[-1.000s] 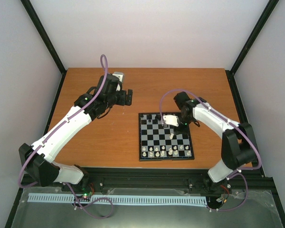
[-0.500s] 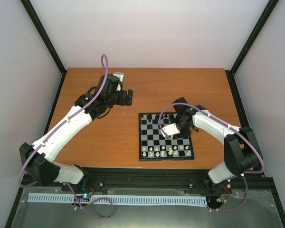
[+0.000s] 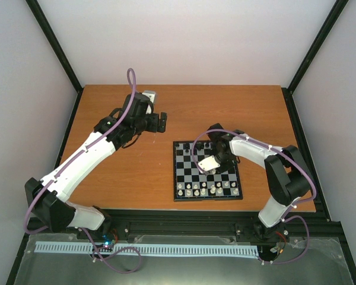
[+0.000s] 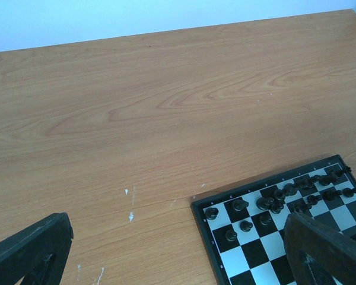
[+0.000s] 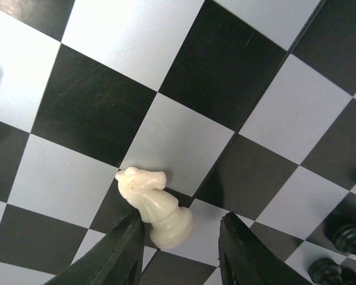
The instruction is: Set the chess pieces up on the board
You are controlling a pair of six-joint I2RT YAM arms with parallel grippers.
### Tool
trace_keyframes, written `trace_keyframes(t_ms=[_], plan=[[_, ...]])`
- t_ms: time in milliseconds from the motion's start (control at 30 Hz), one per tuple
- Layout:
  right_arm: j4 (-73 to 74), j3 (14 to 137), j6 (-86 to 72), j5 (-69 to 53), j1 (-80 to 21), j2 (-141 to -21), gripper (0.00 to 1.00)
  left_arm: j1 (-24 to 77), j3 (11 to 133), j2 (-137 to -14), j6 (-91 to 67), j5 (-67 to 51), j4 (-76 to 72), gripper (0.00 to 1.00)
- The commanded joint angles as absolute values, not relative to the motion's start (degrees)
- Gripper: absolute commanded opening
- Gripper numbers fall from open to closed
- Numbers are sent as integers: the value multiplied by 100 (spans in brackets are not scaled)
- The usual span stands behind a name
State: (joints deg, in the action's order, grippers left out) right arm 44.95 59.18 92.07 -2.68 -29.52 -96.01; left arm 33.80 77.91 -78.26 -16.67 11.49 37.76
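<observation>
My right gripper (image 5: 178, 237) straddles the tipped white knight (image 5: 157, 208) lying on the board (image 5: 130, 29), fingers part-spread and not pinching yet: centre it, close gently on its body, lift straight; left gripper (image 3: 161, 122) hangs spread wide off-board.

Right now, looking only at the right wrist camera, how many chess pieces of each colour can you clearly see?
Cream-white knight: 1
Black pieces, both partly cut off at the lower right corner: 2
Total: 3
</observation>
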Motion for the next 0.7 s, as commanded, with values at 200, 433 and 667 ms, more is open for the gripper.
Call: trace_keyframes(t_ms=[200, 433, 667], plan=[[5009, 6113, 8999, -88, -3119, -9888, 26, 3356, 7855, -7855, -1580, 1022, 3729, 100], [5048, 6068, 8567, 57, -3120, -9940, 23, 3357, 7857, -7872, -1599, 976, 3725, 100], [5143, 6146, 7629, -144, -3114, -10100, 20, 3357, 7857, -7849, -1606, 954, 3723, 100]])
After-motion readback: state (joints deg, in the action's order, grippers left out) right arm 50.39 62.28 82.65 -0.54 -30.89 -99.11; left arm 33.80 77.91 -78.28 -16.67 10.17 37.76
